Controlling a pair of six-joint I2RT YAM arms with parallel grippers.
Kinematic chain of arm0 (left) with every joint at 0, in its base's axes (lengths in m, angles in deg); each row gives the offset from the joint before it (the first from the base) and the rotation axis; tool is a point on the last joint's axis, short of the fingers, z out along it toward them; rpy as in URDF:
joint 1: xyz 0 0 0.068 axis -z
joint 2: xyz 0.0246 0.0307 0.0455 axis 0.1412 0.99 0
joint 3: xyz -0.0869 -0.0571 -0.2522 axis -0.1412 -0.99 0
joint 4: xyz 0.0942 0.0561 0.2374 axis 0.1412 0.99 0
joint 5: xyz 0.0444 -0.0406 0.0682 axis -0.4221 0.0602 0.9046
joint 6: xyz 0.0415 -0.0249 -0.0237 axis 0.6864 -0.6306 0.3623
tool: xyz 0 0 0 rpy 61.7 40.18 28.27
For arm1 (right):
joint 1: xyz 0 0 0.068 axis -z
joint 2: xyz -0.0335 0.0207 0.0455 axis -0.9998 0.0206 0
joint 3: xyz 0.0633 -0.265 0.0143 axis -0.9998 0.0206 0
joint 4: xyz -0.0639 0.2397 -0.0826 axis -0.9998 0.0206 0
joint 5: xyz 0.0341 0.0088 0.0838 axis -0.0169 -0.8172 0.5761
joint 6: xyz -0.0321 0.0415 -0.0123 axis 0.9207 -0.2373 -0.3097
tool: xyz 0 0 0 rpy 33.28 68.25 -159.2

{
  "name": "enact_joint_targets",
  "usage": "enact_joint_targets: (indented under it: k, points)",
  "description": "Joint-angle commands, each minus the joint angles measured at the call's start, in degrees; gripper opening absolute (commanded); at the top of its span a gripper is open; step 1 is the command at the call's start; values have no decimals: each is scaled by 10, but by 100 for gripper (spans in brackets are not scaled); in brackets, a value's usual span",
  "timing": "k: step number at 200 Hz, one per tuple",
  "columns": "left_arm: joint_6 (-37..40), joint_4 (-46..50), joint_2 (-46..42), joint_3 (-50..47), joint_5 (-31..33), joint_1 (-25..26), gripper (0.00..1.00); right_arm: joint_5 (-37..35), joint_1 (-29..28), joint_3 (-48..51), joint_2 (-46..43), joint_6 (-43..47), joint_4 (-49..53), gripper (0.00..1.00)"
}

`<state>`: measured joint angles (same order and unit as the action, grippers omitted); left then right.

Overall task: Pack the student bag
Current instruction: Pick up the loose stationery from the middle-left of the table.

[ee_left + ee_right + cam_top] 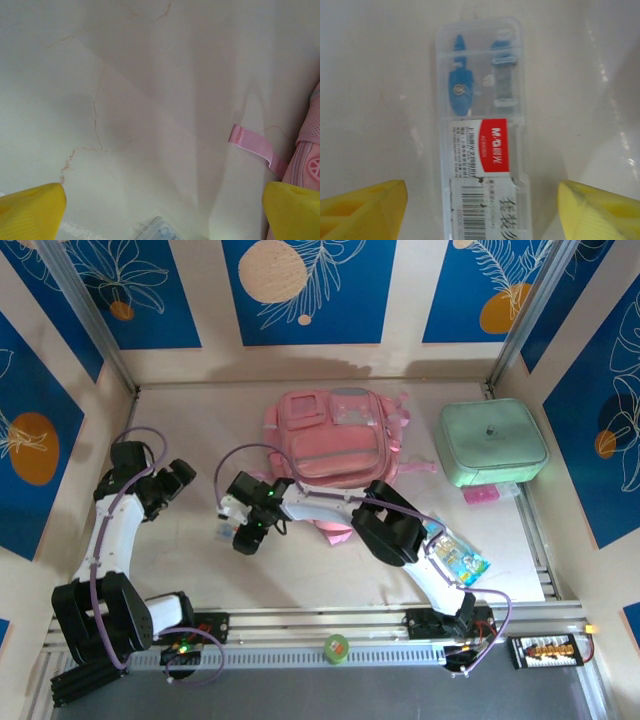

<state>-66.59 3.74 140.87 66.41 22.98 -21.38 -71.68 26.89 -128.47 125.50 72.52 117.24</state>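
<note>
We find the student bag (335, 440) lying flat at the far middle of the surface (200, 420), with a mint-green zip case (492, 443) near its right side. It looks soft and floppy and would likely sag, so a strap (252, 147) or the top seam seems the best hold. The right gripper (482, 200) has its fingers apart astride a clear compass box (480, 135), not touching it. We judge the box rigid, light and slick. The left gripper (163, 200) holds its fingers wide and empty.

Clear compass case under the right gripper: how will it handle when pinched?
The clear case looks like rigid, thin-walled plastic: probably light, may crack if squeezed hard. Its glossy sides likely slip. Lying flat on the table, it shouldn't roll.
</note>
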Motion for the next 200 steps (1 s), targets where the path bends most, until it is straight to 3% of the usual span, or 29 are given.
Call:
enact_joint_targets:
  k: [1,138,160,200]
  points:
    - [4,7,-17,1,-9,-12,100,31,-7,-27,19,26,-2,74]
    - [9,43,-27,42,-14,-40,100,-89,-24,-33,56,80,-27,44]
    - [9,42,-29,43,-18,-40,100,-89,-25,-28,45,79,-28,37]
    - [44,30,-41,42,-55,-40,100,-33,-10,2,-13,38,-26,36]
